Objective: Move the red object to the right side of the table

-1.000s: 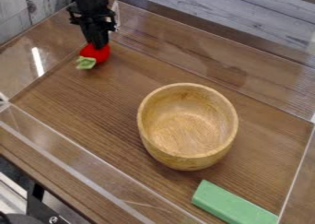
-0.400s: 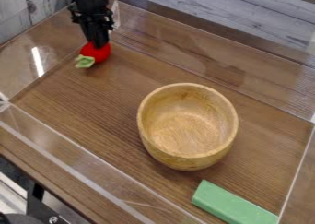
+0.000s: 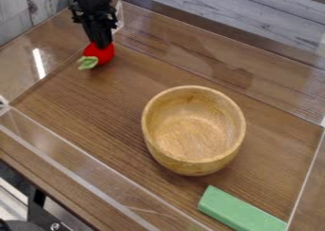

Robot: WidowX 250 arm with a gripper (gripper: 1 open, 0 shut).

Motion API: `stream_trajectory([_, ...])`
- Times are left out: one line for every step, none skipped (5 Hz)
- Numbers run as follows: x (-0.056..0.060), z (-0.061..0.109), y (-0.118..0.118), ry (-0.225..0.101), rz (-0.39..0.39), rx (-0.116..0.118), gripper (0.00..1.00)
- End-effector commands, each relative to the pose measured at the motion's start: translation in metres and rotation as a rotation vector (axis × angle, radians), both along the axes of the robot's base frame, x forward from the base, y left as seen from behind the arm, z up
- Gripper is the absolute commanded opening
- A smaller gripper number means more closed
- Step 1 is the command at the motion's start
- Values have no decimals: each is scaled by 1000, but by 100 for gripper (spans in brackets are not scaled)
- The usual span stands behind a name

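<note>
The red object (image 3: 99, 54), a small strawberry-like toy with a light green leafy end pointing lower left, is at the far left of the brown wood-grain table (image 3: 114, 111). My black gripper (image 3: 98, 42) comes down on it from above. Its fingers are closed on the top of the toy. I cannot tell whether the toy rests on the wood or hangs just above it.
A round wooden bowl (image 3: 193, 130) stands right of the table's middle. A flat green rectangular block (image 3: 241, 212) lies at the front right. Clear acrylic walls (image 3: 76, 163) edge the tabletop.
The gripper and the red object have shifted a touch up and to the left. The bowl and the block have not moved.
</note>
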State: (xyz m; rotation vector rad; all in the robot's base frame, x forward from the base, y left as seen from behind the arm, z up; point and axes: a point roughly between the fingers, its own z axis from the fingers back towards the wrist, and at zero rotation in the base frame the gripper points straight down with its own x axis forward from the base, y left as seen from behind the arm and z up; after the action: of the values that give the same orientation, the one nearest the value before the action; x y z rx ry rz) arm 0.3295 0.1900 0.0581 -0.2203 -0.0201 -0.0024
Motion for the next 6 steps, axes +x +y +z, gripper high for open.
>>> stream_trajectory([6, 42, 6, -91, 20, 57, 0])
stream_trajectory([6, 41, -1, -86, 20, 47, 0])
stream_trajectory([5, 41, -8, -80, 19, 37, 0])
stream_trajectory([7, 42, -8, -75, 4, 27, 0])
stream_trajectory([8, 41, -8, -65, -13, 16, 0])
stream_trajectory([7, 63, -18, -104, -64, 27, 0])
